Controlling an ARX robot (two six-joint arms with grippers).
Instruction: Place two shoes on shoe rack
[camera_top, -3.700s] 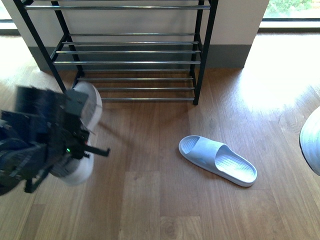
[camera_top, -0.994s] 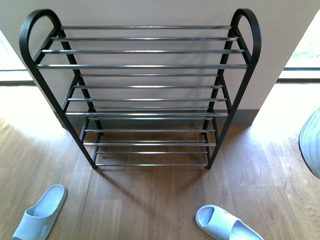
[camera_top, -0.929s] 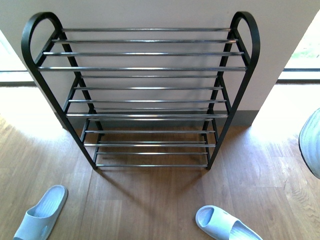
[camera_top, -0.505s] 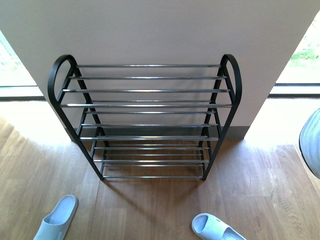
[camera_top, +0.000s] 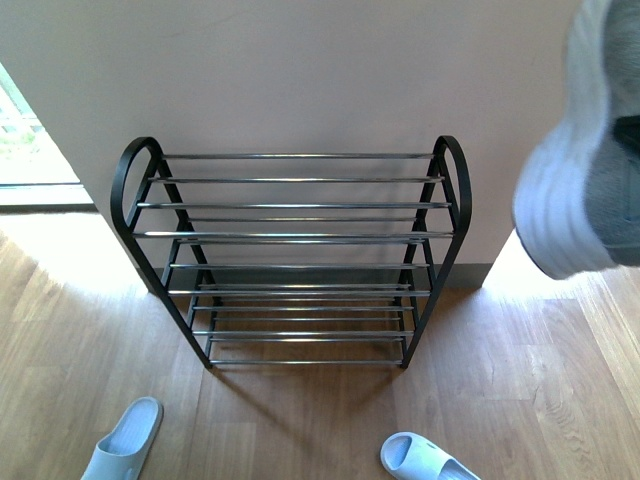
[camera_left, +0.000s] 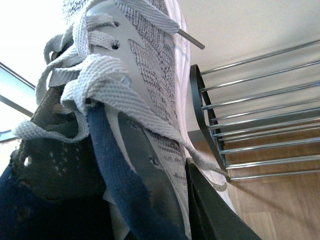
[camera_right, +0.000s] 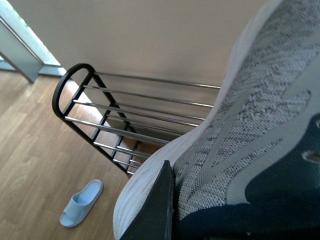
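The rack stands empty against the wall, so any tier will serve. The right shoe hangs high by its right post and the left shoe near its left end, both clear of the rods, probably ready to lower on. The right gripper and left gripper each pinch a shoe, 1 dark finger showing on the sole edge.

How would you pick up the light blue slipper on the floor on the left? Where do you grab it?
Probably from straight above: the slipper lies flat, sole down on the wooden floor. Pinch its side edge near the open heel end, which points toward the shoe rack, one finger inside the footbed, one outside. The strap sits at the end away from the rack.
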